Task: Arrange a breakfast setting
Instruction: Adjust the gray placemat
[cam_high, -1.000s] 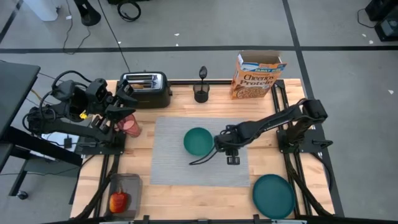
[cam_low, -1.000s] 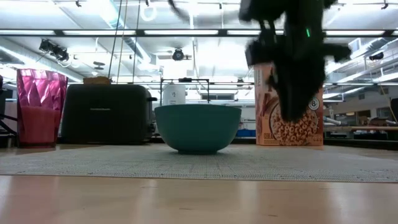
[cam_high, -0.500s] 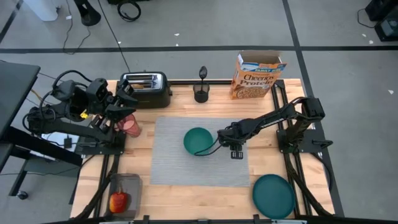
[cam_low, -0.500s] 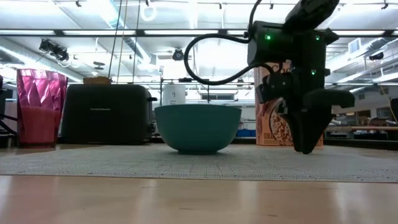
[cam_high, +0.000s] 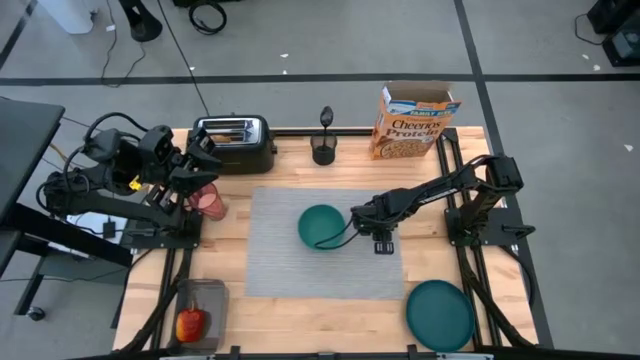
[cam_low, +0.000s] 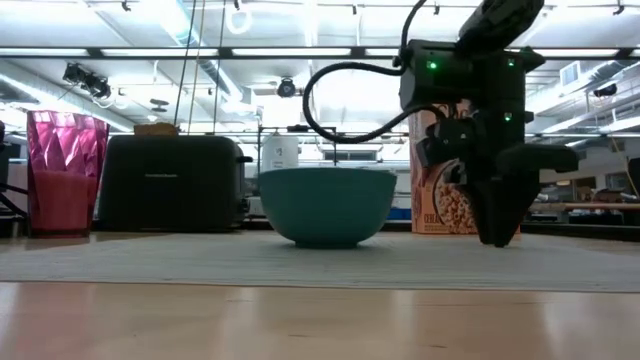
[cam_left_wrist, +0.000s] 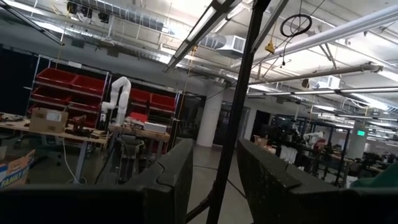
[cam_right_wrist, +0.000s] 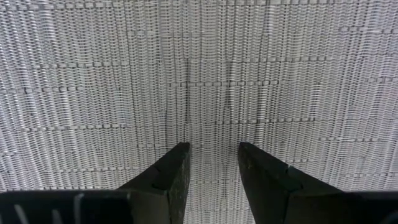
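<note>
R gripper: low over grey placemat, just beside teal bowl, fingers narrowly apart, holding nothing.
L gripper: by pink cup, narrow gap, empty.
Plate: off mat, near R corner.

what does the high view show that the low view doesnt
Only the high view shows the teal plate, the red apple, the spoon in the small black cup, and the left gripper by the pink cup. Only the low view shows the room's ceiling lights behind. Both show the bowl, placemat, toaster, Cheerios box and right gripper.
</note>
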